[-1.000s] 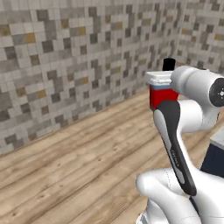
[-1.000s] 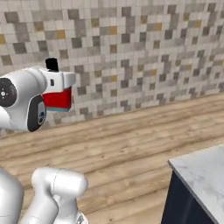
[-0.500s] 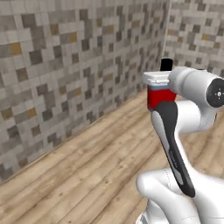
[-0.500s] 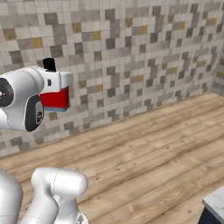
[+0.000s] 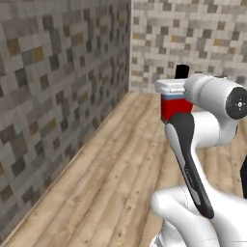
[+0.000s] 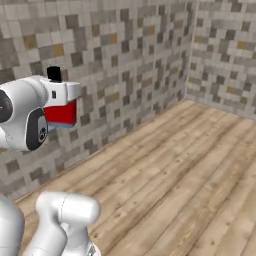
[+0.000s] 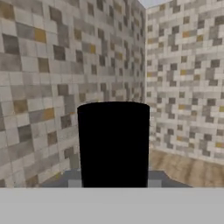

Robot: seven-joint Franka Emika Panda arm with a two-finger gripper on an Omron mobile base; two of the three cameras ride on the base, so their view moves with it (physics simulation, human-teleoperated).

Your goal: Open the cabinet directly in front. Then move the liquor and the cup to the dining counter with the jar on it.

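Red at the bottom, pale blue above and topped with a short black cap, one liquor [image 5: 175,103] bottle rides upright at the end of the arm in the left base view, tucked against the white wrist, high over a wooden floor [image 5: 103,178]. Two mosaic-tiled walls [image 5: 53,96] meet in one corner behind it.

From the right base view the same single liquor [image 6: 62,111] shows its red body and pale blue bottom edge below the white hand, the black cap standing above. The gripper [image 6: 59,102] is clasped on it, though the fingers themselves are hidden by the wrist housing. One plank floor [image 6: 175,180] runs to the corner where the two tiled walls [image 6: 125,60] join.

In the hand view one broad black shape, the cap of the liquor [image 7: 113,144], stands close before the lens, upright and centred. Behind it are the two tiled walls [image 7: 43,78] and a strip of wooden floor [image 7: 188,166].
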